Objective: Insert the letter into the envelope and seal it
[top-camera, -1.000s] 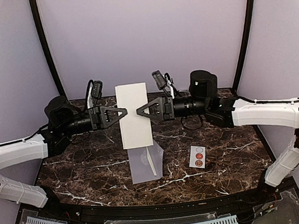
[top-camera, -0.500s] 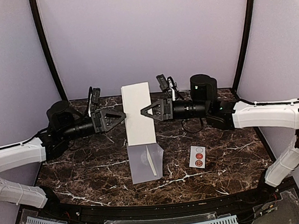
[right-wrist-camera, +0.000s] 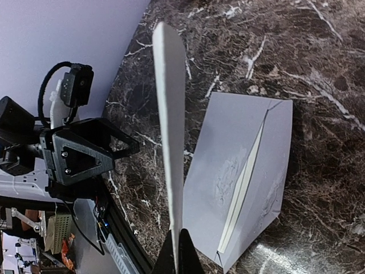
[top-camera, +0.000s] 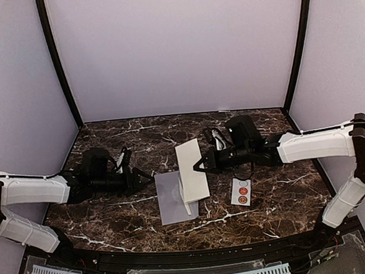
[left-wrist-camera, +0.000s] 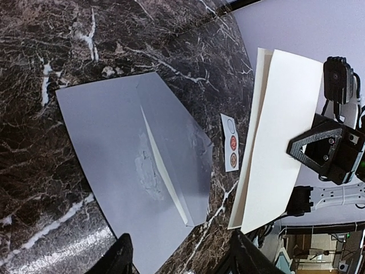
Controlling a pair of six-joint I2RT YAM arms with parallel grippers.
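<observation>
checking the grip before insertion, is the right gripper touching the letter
Touching: the right wrist view shows the right gripper shut on the letter, pinching its edge.

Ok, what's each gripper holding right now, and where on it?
The right gripper pinches the white letter midway along its long edge. The left gripper is open beside the envelope, holding nothing.

We've got our left arm [top-camera: 32, 188] stretched low toward three o'clock, left gripper [top-camera: 146, 176] with jaws parted. Our right arm [top-camera: 311, 143] reaches toward nine o'clock, right gripper [top-camera: 198, 167] pinched tight on the letter [top-camera: 189, 155].
</observation>
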